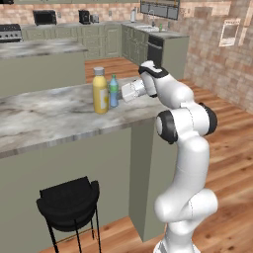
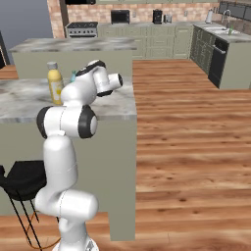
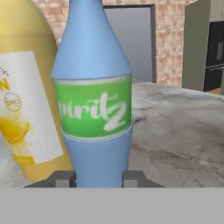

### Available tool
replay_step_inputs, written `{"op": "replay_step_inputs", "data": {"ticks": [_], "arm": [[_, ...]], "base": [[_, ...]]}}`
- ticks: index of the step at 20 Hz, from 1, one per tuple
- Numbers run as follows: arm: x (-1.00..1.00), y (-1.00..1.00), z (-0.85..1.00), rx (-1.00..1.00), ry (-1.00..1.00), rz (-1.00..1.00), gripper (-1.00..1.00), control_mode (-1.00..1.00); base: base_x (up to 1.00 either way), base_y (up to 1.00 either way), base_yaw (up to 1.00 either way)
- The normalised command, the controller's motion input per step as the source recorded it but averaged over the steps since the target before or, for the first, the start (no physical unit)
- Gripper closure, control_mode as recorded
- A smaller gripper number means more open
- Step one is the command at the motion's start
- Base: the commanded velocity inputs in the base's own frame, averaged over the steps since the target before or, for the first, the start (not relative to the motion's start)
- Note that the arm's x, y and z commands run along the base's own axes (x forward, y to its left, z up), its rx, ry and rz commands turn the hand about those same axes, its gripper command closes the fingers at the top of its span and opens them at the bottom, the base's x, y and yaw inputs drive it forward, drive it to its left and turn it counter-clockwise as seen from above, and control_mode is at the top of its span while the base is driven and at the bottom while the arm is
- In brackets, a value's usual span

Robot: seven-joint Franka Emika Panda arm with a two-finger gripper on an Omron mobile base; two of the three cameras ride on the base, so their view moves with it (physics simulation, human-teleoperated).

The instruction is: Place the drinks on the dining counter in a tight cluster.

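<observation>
Left to right on the dining bench (image 1: 44,118): yellow bottle (image 1: 100,92) with grey cap, then blue bottle (image 1: 113,91) with green cap just beside it at its 3 o'clock, maybe touching, can't tell; then the arm's hand coming in from 3 o'clock. Both bottles upright, long axis vertical, standing near the bench's right end. Hand view: blue bottle (image 3: 93,100) dead centre at 12 o'clock from the fingers (image 3: 98,178), its base sitting between the two tips, fingers pinching the blue bottle low on the body; yellow bottle (image 3: 22,87) at 10 o'clock, close behind. Right base view: yellow bottle (image 2: 54,83) visible, blue one mostly hidden by the arm. Count: two bottles seen, one yellow, one blue; one black stool (image 1: 69,202) in front of the bench. Judgement: blue already sits tight against yellow, so the coming move turns on letting go straight back toward 3 o'clock without tipping it.
</observation>
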Motion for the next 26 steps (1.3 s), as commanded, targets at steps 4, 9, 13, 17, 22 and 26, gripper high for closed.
{"op": "replay_step_inputs", "data": {"ticks": [4, 9, 13, 17, 22, 26], "arm": [[0.13, 0.08, -0.39, 0.00, -0.10, 0.00, 1.00, -1.00], [0.10, 0.04, -0.40, 0.00, -0.04, 0.00, 1.00, -1.00], [0.04, 0.02, -0.42, 0.00, 0.00, 0.00, 1.00, -1.00], [0.01, 0.00, -0.27, 0.00, 0.00, 0.00, 1.00, -1.00], [0.00, 0.00, 0.00, 0.00, 0.00, 0.00, 1.00, -1.00], [0.00, 0.00, 0.00, 0.00, 0.00, 0.00, -1.00, -1.00]], "base": [[0.00, 0.00, 0.00], [0.00, 0.00, 0.00], [0.00, 0.00, 0.00], [0.00, 0.00, 0.00], [0.00, 0.00, 0.00], [0.00, 0.00, 0.00]]}}
